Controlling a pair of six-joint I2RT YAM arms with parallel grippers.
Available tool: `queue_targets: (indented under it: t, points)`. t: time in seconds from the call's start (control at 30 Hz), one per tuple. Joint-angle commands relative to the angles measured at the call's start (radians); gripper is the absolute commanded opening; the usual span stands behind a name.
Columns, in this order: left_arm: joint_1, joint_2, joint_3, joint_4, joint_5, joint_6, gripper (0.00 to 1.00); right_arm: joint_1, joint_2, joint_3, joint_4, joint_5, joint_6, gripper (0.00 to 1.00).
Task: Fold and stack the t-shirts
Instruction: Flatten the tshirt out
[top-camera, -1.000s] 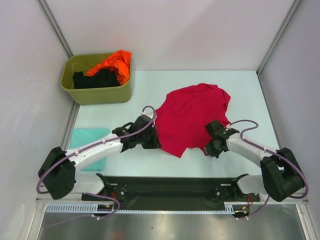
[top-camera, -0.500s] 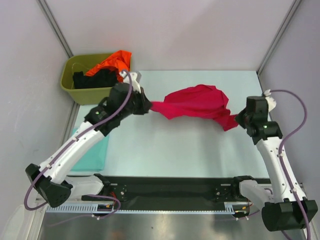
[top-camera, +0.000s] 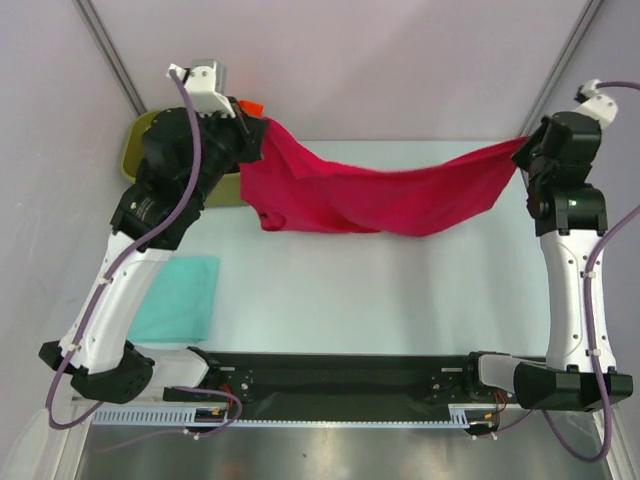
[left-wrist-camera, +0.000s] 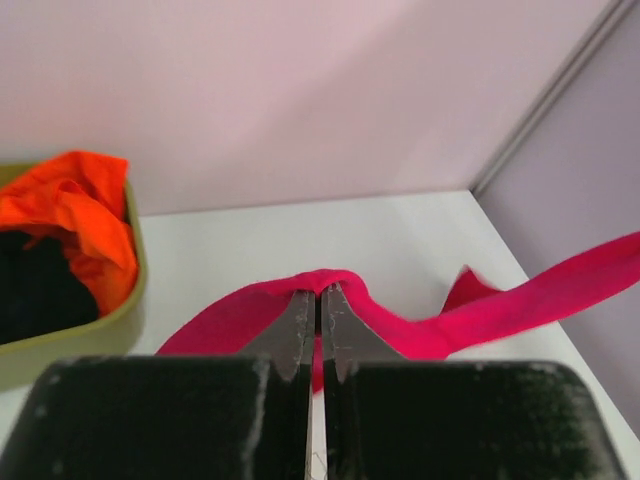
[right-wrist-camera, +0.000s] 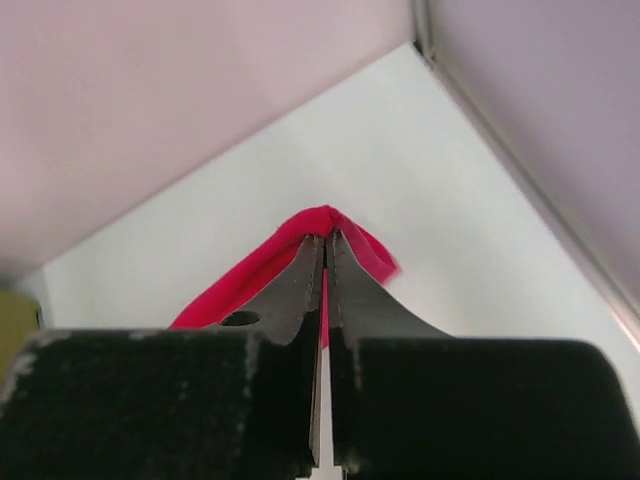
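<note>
The crimson-red t-shirt (top-camera: 370, 195) hangs in the air above the pale table, stretched wide and sagging in the middle. My left gripper (top-camera: 258, 128) is shut on its left end, high up in front of the tub. My right gripper (top-camera: 521, 150) is shut on its right end near the right wall. In the left wrist view the gripper (left-wrist-camera: 320, 292) pinches a red fold (left-wrist-camera: 400, 315). The right wrist view shows that gripper (right-wrist-camera: 327, 238) clamped on a red corner (right-wrist-camera: 250, 275). A pale teal t-shirt (top-camera: 178, 297) lies folded at the left. Orange (left-wrist-camera: 80, 215) and black (left-wrist-camera: 35, 285) t-shirts lie in the tub.
The olive-green tub (left-wrist-camera: 100, 340) stands at the back left, mostly hidden behind my left arm in the top view, where one corner (top-camera: 135, 140) shows. Walls with metal posts close in the left, back and right sides. A black base rail (top-camera: 340, 375) runs along the near edge.
Both arms have risen and spread apart, lifting the red t-shirt off the table and pulling it out wide between them. The teal t-shirt has not moved.
</note>
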Motion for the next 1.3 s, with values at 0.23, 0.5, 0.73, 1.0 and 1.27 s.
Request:
queue_targets:
  t: [0.23,0.5,0.73,1.0,1.27]
  points:
    - [0.019,-0.149,-0.033,0.299,-0.041,0.185,0.00,-0.146,-0.126,-0.016,0.248,-0.082,0.055,0.00]
    - [0.017,-0.275,0.041,0.434,0.183,0.225,0.00,-0.148,-0.423,-0.145,0.427,-0.191,-0.028,0.00]
    - [0.017,-0.390,0.024,0.512,0.380,0.163,0.00,-0.146,-0.653,-0.225,0.538,-0.331,-0.049,0.00]
    - [0.017,-0.358,0.050,0.520,0.393,0.165,0.00,-0.143,-0.705,-0.228,0.541,-0.351,-0.043,0.00]
    - [0.019,-0.244,-0.229,0.664,0.217,0.304,0.00,-0.143,-0.610,-0.435,0.582,-0.314,-0.017,0.00]
